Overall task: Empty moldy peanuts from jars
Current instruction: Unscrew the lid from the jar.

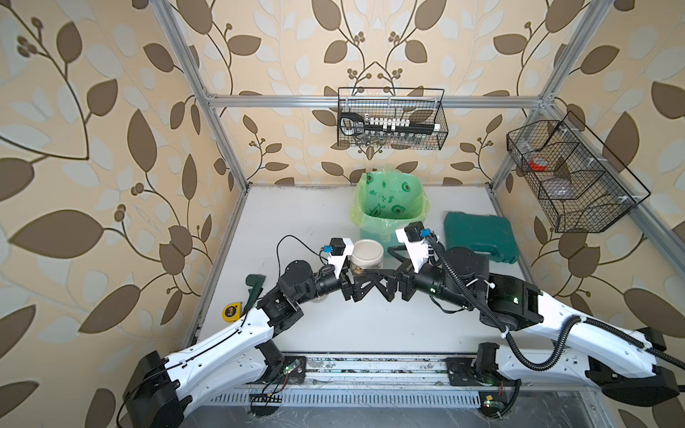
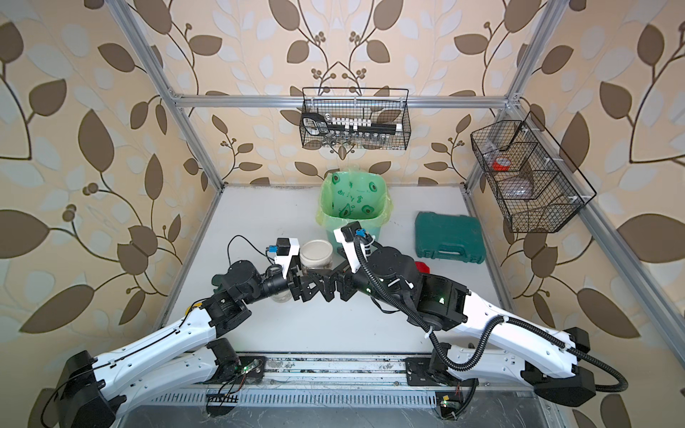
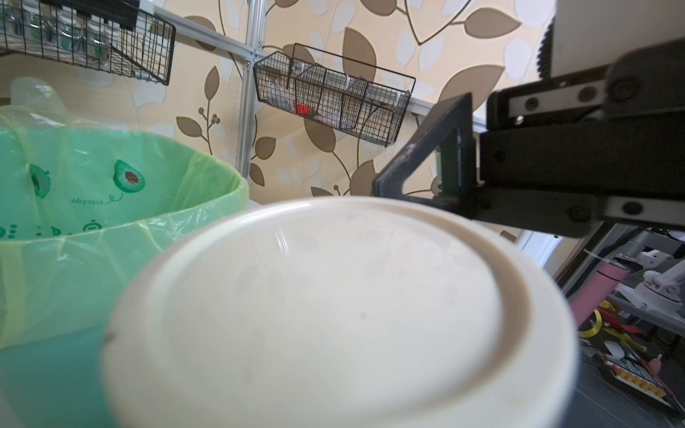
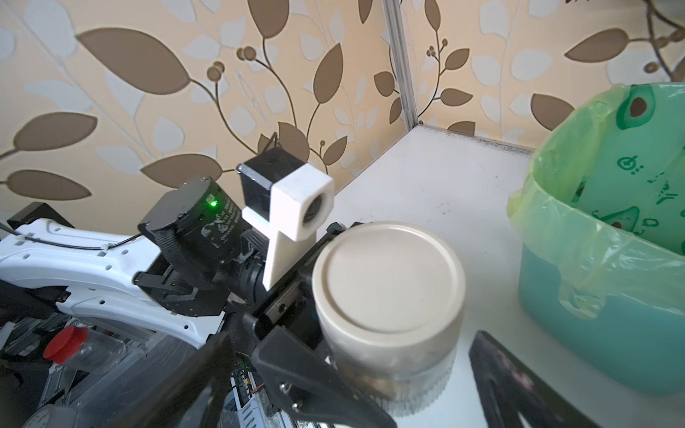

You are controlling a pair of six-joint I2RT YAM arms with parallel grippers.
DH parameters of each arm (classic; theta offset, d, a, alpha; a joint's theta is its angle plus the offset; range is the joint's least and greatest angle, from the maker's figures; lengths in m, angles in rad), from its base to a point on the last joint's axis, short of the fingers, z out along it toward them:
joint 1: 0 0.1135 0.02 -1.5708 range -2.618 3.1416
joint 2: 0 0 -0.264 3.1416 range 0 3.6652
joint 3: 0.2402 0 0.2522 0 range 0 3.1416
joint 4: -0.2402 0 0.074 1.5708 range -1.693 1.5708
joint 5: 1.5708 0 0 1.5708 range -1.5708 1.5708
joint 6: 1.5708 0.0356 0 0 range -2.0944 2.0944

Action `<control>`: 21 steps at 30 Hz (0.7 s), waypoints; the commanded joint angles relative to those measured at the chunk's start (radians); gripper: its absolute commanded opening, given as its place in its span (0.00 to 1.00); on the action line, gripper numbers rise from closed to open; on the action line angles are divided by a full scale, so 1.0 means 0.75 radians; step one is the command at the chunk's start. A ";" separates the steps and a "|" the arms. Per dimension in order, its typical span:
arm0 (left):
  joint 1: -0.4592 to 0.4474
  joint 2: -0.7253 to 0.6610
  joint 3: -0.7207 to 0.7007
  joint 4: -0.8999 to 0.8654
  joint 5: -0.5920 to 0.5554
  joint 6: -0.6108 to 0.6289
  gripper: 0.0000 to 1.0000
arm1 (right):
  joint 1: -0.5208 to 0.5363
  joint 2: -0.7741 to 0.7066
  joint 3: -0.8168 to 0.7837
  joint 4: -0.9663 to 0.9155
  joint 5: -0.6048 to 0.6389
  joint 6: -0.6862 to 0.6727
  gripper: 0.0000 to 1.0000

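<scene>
Left fingers: my left gripper (image 1: 361, 272) has its fingers spread wide around the squat clear jar with the flat round beige lid (image 1: 367, 254). One finger sits on each side of the glass wall, clamping it below the lid.
Right fingers: my right gripper (image 1: 379, 263) is at full spread and holds nothing. In the right wrist view one finger (image 4: 519, 385) shows on the bin side of the jar, apart from the glass, and the other is a dark blur on the opposite side.
Jar: upright between my left fingers, lid on. I cannot tell whether its base rests on the white tabletop (image 1: 296, 222) or hangs just above it.
Peanuts: the moldy peanuts (image 4: 370, 381) lie low in that jar as brownish kernels, seen through the glass just beside the nearer left finger.
Lid: it fills the left wrist view, with a right finger (image 3: 419, 163) just past its far rim.
Bin: the mint-green bin lined with a pale green avocado-print bag (image 1: 389, 211) stands just beyond both sets of fingertips, mouth open.
Other jars: a narrow clear jar with a red screw lid (image 4: 74, 344), blurred, sits well behind the fingers. Another clear jar (image 2: 281, 294) shows under my left wrist, behind the left fingers.
Elsewhere: a dark green plastic case (image 1: 480, 237) lies off the outer side of the right fingers. A yellow tape measure (image 1: 231, 311) lies well behind the left ones.
</scene>
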 commanded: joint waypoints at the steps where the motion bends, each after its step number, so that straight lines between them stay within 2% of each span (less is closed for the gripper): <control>1: 0.000 -0.011 0.037 0.112 0.012 0.015 0.00 | 0.006 -0.028 0.018 0.032 -0.017 -0.035 0.99; 5: 0.001 -0.037 0.040 0.074 0.017 0.019 0.00 | 0.008 -0.063 -0.014 0.068 -0.014 -0.046 0.99; 11: 0.000 -0.059 0.037 0.050 0.013 0.025 0.00 | 0.009 -0.015 -0.023 0.103 -0.054 -0.044 0.99; 17: 0.001 -0.065 0.036 0.048 0.016 0.024 0.00 | 0.010 0.041 -0.038 0.134 0.055 -0.031 0.99; 21: 0.001 -0.063 0.036 0.052 0.015 0.024 0.00 | 0.009 0.074 -0.041 0.165 0.068 -0.024 0.99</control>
